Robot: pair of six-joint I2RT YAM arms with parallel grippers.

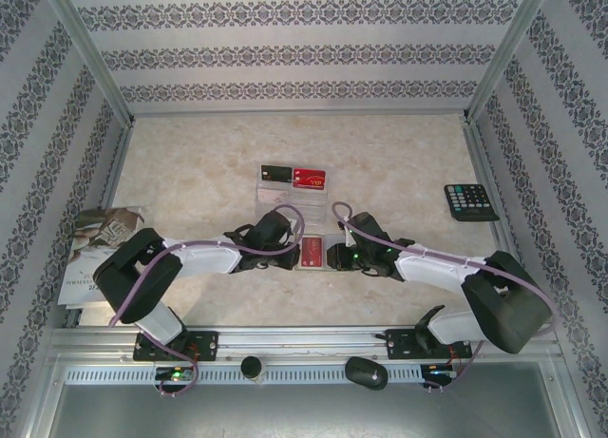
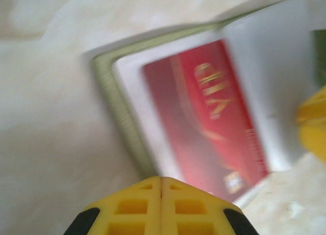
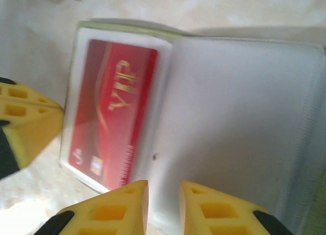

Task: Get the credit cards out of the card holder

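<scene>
The card holder (image 1: 313, 252) lies open on the table between my two grippers, olive-green outside (image 2: 108, 89) and pale grey inside (image 3: 239, 107). A red credit card with gold lettering (image 3: 114, 107) (image 2: 204, 123) sits in its left sleeve. My left gripper (image 2: 161, 179) (image 1: 290, 249) is shut, its tips at the holder's left edge beside the red card. My right gripper (image 3: 164, 186) (image 1: 335, 254) hovers at the near edge of the pale sleeve, jaws a narrow gap apart with nothing seen between them. A black card (image 1: 275, 173) and a red card (image 1: 309, 179) sit in a see-through card (image 1: 275, 191) rack behind the holder.
A black calculator (image 1: 470, 201) rests at the right side of the table. A printed booklet (image 1: 100, 250) lies at the left edge, partly under the left arm. Patterned walls enclose the table on three sides.
</scene>
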